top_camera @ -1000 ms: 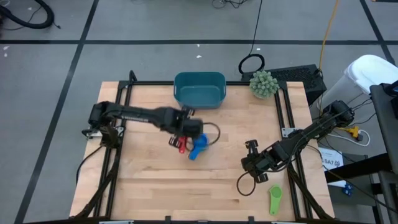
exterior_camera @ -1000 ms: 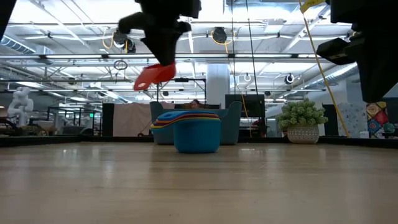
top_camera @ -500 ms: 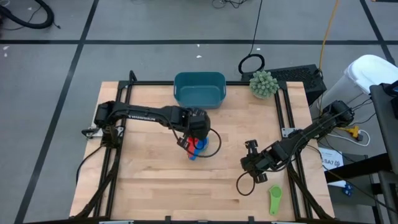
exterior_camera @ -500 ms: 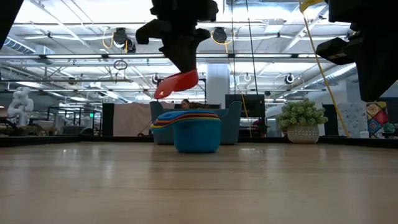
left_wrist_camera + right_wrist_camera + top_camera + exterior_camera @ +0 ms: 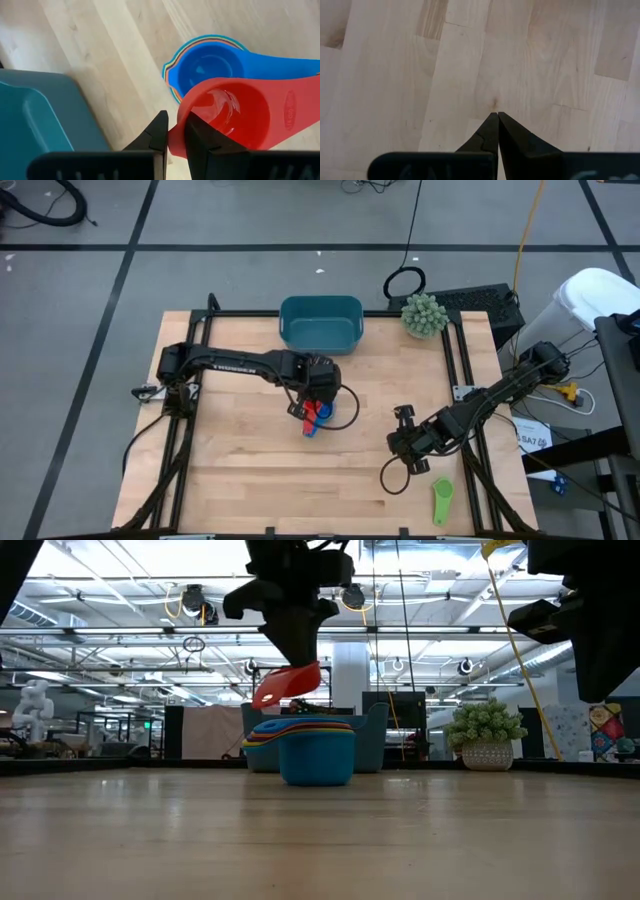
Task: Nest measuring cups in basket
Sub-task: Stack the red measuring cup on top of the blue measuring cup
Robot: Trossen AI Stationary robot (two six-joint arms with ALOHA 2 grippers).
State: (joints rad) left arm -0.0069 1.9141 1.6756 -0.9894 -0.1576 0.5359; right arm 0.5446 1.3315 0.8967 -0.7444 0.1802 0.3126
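Red cup in left hand, embossing unreadable.

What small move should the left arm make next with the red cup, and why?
Probably lower it straight down. The left gripper is shut on the rim of the red cup, which hangs above the stack of nested cups on the table, not touching it. In the left wrist view the red bowl sits slightly off the blue bowl below, so a slight centring shift may help first.
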